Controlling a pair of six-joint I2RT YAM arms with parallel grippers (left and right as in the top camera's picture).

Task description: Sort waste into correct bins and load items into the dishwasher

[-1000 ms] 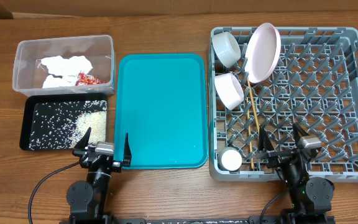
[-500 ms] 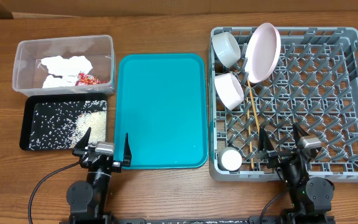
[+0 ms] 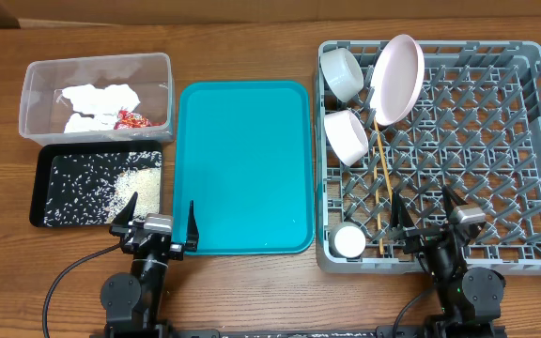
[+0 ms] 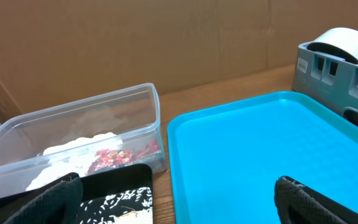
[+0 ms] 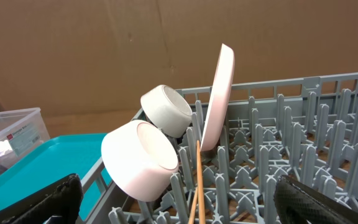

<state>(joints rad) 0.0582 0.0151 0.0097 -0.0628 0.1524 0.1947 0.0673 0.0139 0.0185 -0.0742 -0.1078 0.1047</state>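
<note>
The grey dishwasher rack (image 3: 533,141) holds a white plate (image 3: 397,80) on edge, two white bowls (image 3: 342,73) (image 3: 347,136), a small white cup (image 3: 349,242) and wooden chopsticks (image 3: 380,192). The clear tub (image 3: 36,75) holds white napkins (image 3: 97,101) and a red wrapper (image 3: 131,119). The black tray (image 3: 38,188) holds white rice grains (image 3: 111,183). My left gripper (image 3: 159,222) is open and empty at the teal tray's near left corner. My right gripper (image 3: 428,219) is open and empty over the rack's near edge. The right wrist view shows a bowl (image 5: 140,160), the plate (image 5: 218,93) and chopsticks (image 5: 196,183).
A large teal serving tray (image 3: 244,164) lies bare between the bins and the rack; it fills the lower right of the left wrist view (image 4: 260,149). A brown cardboard wall (image 4: 166,37) stands behind the wooden table (image 3: 252,291).
</note>
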